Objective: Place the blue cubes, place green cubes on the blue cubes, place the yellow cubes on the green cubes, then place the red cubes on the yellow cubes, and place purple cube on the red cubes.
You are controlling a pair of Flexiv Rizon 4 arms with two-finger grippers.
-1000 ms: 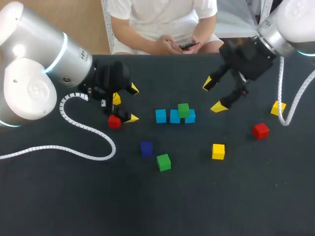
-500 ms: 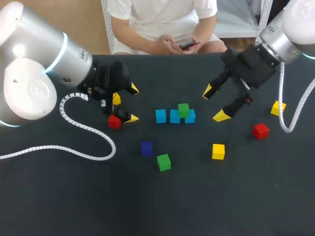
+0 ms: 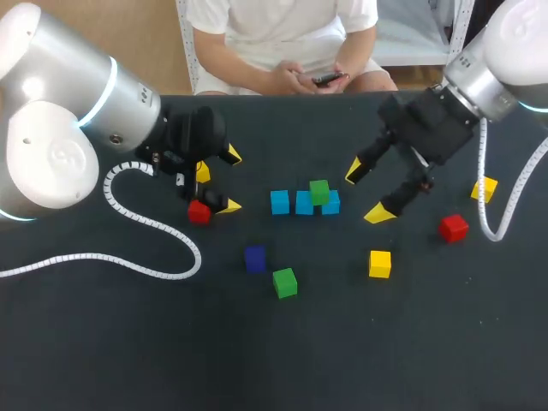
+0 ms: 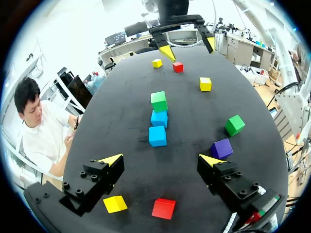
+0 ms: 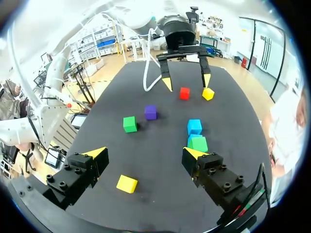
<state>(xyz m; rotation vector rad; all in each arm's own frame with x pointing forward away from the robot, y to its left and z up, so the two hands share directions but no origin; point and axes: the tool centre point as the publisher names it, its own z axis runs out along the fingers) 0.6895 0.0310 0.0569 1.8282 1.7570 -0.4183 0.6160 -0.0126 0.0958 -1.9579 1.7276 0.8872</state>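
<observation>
My left gripper (image 3: 221,181) hangs wide open and empty just beside a small red cube (image 3: 199,211); it has not stirred in the last second. Mid-table sits the row of three light-blue cubes (image 3: 304,205), with one green cube (image 3: 319,191) already on top (a second green cube (image 3: 284,282) lies loose nearer the front). My right gripper (image 3: 366,192), fingers spread and carrying nothing, has slid forward past the row's right end. I judge it is going for the next cube.

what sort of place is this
Probably a robot lab bench set up for block stacking: the left gripper and right gripper, both open with yellow tips, hang over a dark table strewn with coloured cubes, one green cube sitting on a row of blue cubes.
</observation>
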